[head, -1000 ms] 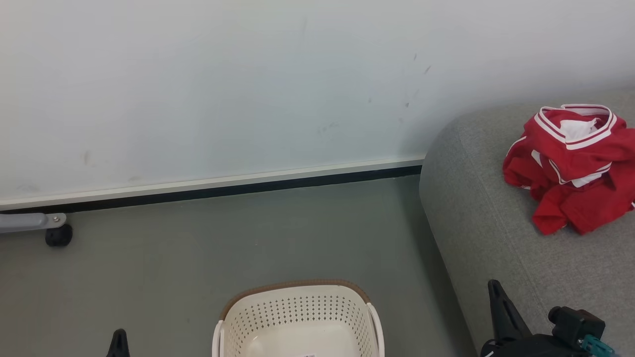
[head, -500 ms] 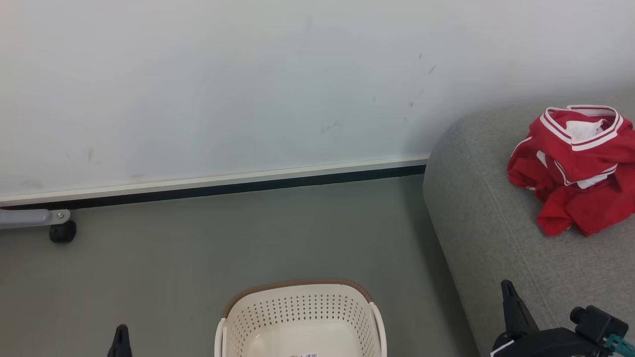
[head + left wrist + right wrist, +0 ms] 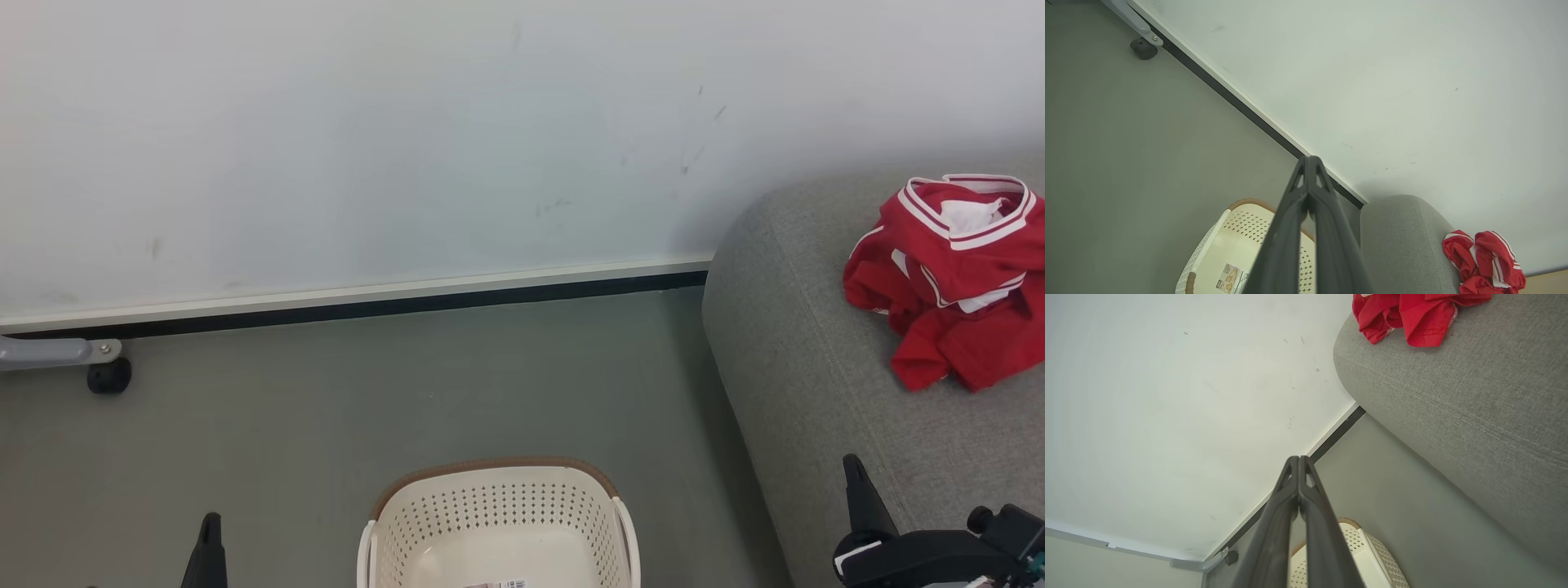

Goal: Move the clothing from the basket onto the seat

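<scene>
You see the clothing [image 3: 951, 278] at the right edge of the head view, a crumpled red heap with white stripe trim; it lies on top of the grey seat [image 3: 800, 367], well apart from the basket [image 3: 490, 510]. The basket stands on the grey floor [image 3: 408, 384] at the bottom centre of that frame, near the rounded end of the seat, and its pale bottom shows a small label [image 3: 500, 583]. Your left pincer [image 3: 1309, 158] has its two dark fingers [image 3: 1288, 228] pressed together, tip against tip, in the middle of the left wrist view, with nothing between them. Your right pincer [image 3: 1298, 458] is together in the same way in the right wrist view; in the head view it is in the lower right corner. A white wall [image 3: 408, 122] stands in the upper part, and a black castor wheel [image 3: 108, 376] is at the left edge
</scene>
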Motion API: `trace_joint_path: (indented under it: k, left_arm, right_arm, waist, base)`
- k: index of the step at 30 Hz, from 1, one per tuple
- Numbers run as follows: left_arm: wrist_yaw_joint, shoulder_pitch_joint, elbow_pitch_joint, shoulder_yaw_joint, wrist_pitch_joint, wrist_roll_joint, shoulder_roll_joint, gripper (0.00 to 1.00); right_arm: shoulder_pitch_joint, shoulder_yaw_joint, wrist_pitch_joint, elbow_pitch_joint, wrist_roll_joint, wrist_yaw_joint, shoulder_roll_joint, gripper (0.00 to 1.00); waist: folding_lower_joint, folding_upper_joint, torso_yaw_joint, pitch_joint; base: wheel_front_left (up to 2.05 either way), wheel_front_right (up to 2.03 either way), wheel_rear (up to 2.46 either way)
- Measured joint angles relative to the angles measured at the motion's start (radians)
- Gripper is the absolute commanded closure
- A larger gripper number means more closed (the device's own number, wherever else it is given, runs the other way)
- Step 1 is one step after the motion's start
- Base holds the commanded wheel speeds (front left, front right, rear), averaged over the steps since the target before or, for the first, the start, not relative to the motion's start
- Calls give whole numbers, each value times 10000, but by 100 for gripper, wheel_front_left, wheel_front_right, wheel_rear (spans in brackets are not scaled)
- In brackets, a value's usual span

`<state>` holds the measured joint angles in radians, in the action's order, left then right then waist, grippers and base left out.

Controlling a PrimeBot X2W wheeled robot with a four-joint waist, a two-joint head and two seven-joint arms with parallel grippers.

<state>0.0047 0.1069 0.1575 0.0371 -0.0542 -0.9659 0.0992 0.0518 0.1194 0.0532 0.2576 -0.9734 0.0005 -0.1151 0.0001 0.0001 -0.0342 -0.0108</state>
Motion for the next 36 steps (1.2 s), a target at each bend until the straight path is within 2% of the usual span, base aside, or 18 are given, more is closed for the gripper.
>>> trace_joint_path:
  k: [36]
  left_arm:
    - [-1012, -1444, 1026, 439, 1298, -4844, -408, 100]
  right_arm:
    - [216, -1958, -1287, 328, -4844, 897, 537, 100]
  waist:
    - [0, 0, 267, 98]
  base:
    - [0, 0, 0]
